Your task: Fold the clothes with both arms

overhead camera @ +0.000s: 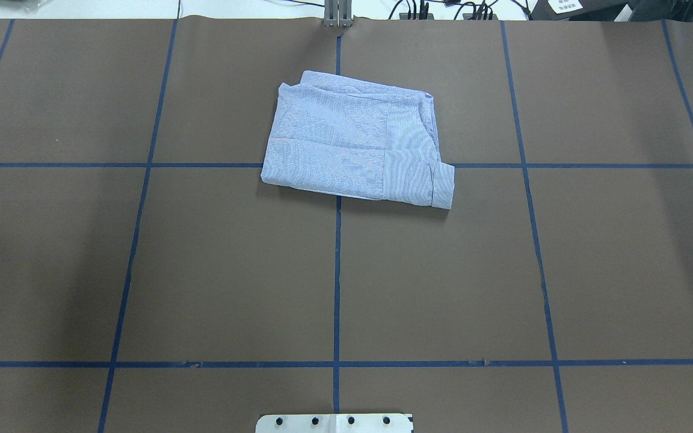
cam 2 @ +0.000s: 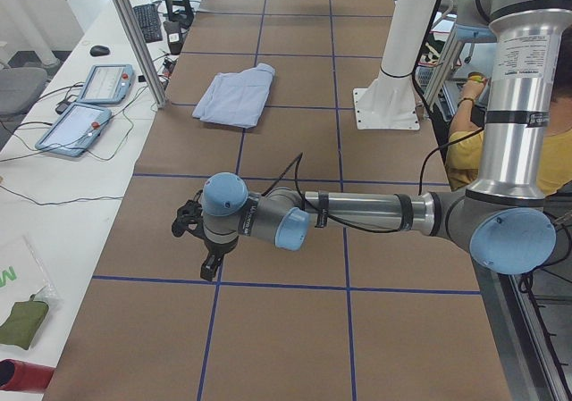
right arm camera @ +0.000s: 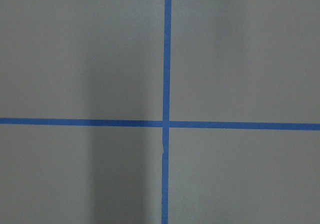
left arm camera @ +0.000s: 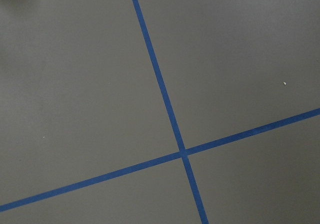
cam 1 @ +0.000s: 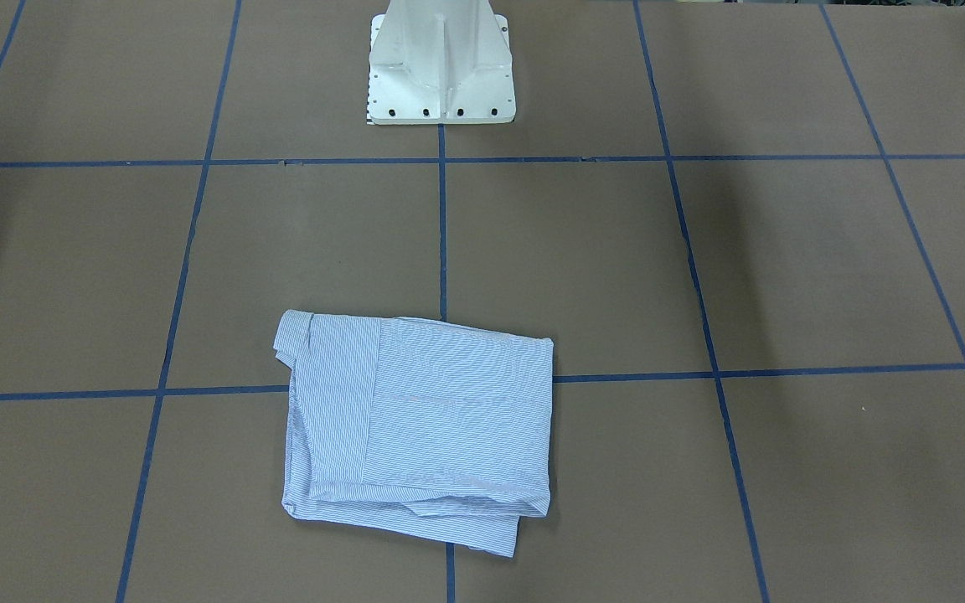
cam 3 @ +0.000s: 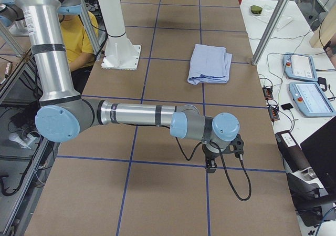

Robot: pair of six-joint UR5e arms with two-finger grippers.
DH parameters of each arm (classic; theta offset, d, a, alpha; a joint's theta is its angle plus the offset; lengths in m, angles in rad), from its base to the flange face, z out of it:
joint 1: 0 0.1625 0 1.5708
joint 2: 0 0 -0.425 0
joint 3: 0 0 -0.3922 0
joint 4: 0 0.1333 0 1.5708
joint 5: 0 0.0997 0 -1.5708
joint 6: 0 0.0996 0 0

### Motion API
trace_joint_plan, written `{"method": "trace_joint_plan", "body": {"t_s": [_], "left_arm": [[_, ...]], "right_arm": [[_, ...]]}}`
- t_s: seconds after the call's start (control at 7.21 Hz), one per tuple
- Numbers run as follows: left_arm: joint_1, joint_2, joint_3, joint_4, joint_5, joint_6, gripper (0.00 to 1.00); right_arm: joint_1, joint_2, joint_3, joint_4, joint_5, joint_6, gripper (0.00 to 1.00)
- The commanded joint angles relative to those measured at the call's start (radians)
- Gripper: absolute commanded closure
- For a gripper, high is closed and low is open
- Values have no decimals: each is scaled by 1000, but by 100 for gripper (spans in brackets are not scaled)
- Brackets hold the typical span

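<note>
**Task item.** The shirt [overhead camera: 355, 144] lies folded into a compact, roughly rectangular packet, flat on the tabletop [overhead camera: 232, 270]. It sits on the side far from the white pedestal base [cam 1: 441, 75]. The packet covers the point where the centre blue tape line [overhead camera: 337, 270] meets the far cross line. A folded sleeve cuff [overhead camera: 443, 186] shows at the corner nearest the base, on the robot's right side. Layered fabric edges show along the side away from the base. Nothing touches the shirt.

**Left arm.** The left arm [cam 2: 357, 212] extends low and roughly level over the tabletop at the robot's left end. The left gripper [cam 2: 188, 221] hangs above the brown surface, well apart from the shirt. Its fingers are spread.

**Right arm.** The right arm [cam 3: 136, 114] extends likewise at the opposite end. The right gripper [cam 3: 239, 144] hangs above the tabletop, well apart from the shirt. Its fingers are spread.

**Wrist cameras.** Both wrist views show tabletop and crossing tape lines, the left one also a bit of a red object and white surface at its top left corner.
</note>
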Motion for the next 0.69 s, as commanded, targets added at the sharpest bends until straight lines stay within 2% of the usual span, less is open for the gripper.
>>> {"method": "trace_joint_plan", "body": {"t_s": [0.0, 0.55], "left_arm": [[0, -9, -5, 5, -19, -18, 1], [1, 26, -45, -4, 14, -18, 1]], "right_arm": [[-35, -1, 22, 1, -37, 47, 0], [-72, -15, 77, 1, -80, 122, 0]]}}
